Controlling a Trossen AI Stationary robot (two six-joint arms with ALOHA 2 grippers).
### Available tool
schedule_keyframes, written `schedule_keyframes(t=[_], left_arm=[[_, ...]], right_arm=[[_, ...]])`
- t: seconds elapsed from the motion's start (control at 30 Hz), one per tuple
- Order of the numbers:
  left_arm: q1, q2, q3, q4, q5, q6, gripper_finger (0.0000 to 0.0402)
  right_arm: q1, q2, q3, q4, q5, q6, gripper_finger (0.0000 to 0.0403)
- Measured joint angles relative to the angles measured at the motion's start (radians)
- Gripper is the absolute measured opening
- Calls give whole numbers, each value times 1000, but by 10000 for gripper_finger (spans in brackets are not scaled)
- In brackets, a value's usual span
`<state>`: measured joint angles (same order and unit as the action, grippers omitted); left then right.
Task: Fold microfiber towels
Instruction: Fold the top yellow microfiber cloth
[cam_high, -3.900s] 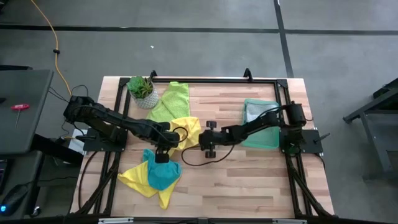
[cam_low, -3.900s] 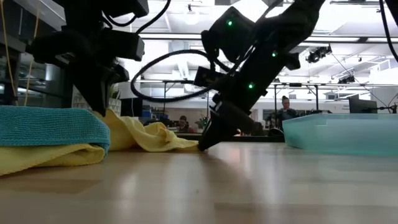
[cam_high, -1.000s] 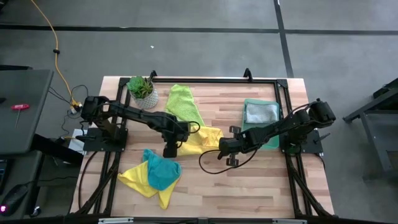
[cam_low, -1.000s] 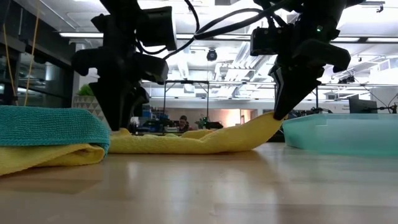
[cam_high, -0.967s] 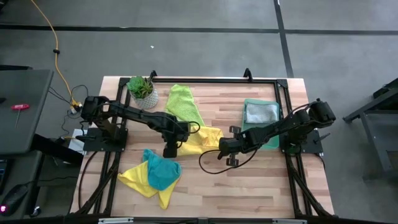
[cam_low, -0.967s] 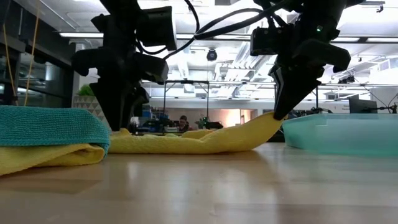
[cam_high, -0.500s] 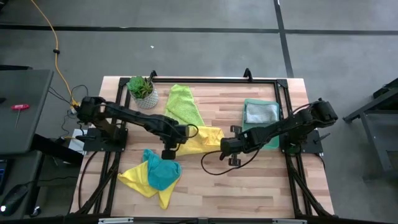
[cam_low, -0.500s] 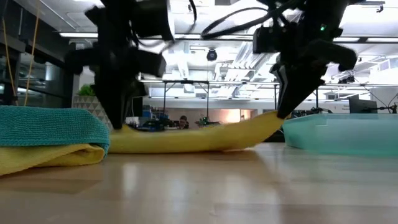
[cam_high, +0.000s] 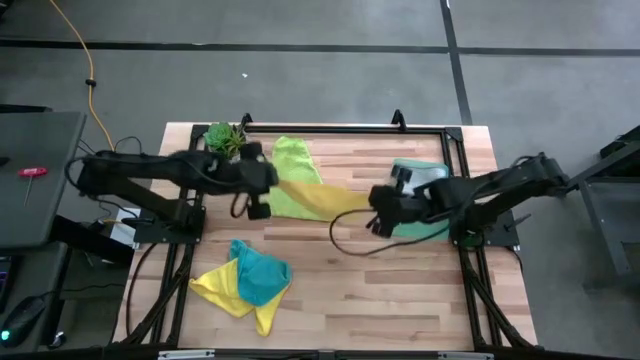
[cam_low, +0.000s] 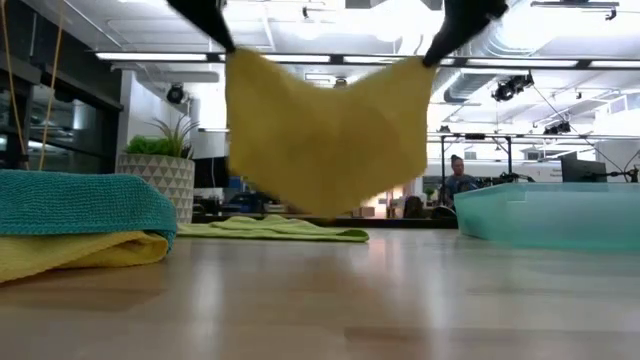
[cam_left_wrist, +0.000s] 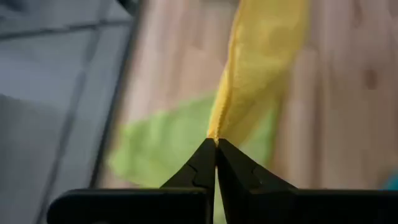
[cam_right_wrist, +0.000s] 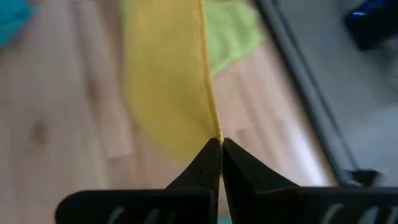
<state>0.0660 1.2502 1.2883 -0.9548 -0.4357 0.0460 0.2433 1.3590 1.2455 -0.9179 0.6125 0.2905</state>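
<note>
A yellow microfiber towel (cam_low: 325, 130) hangs spread in the air between my two grippers; from above it shows as a band (cam_high: 318, 198). My left gripper (cam_left_wrist: 216, 144) is shut on its left top corner, my right gripper (cam_right_wrist: 220, 144) on its right top corner. A lime green towel (cam_high: 290, 162) lies flat on the table under and behind it. A teal towel (cam_high: 262, 278) lies on another yellow towel (cam_high: 215, 288) at the near left. My left gripper pinches the yellow towel's corner (cam_left_wrist: 215, 132) between its two fingertips, slanting down from the table's left. The towel hangs below, clear of the table. My right gripper pinches the opposite top corner (cam_right_wrist: 217, 134) between its fingertips, slanting down from the right. The top edge sags a little between the two holds.
A potted plant (cam_high: 225, 138) stands at the far left corner. A translucent green tray (cam_high: 432, 222) with a grey towel (cam_high: 418, 176) in it sits at the right, under my right arm. Bare wood (cam_high: 400, 290) lies at the near middle and right.
My left gripper has taken hold of the yellow towel's left end. Both grippers have then gone up and a little toward the far edge. The towel, which lay stretched on the table, is lifted clear and hangs spread out between them.
</note>
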Motion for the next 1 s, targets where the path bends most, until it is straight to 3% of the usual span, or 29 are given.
schedule_keyframes(t=[0.2,0.43,0.6,0.8,1.0], left_arm=[[53,-29,109,4,-100,53,0],[78,-25,64,-65,-188,27,0],[77,-24,54,16,-252,68,0],[12,-26,53,-58,-194,-55,0],[-176,-22,22,-131,-117,-286,0]], right_arm=[[-91,-2,115,-124,69,-3,0],[-104,-1,116,-161,109,25,0],[-113,-13,118,-170,139,26,0],[-44,-10,116,-182,93,48,0],[81,27,115,-199,14,171,0]])
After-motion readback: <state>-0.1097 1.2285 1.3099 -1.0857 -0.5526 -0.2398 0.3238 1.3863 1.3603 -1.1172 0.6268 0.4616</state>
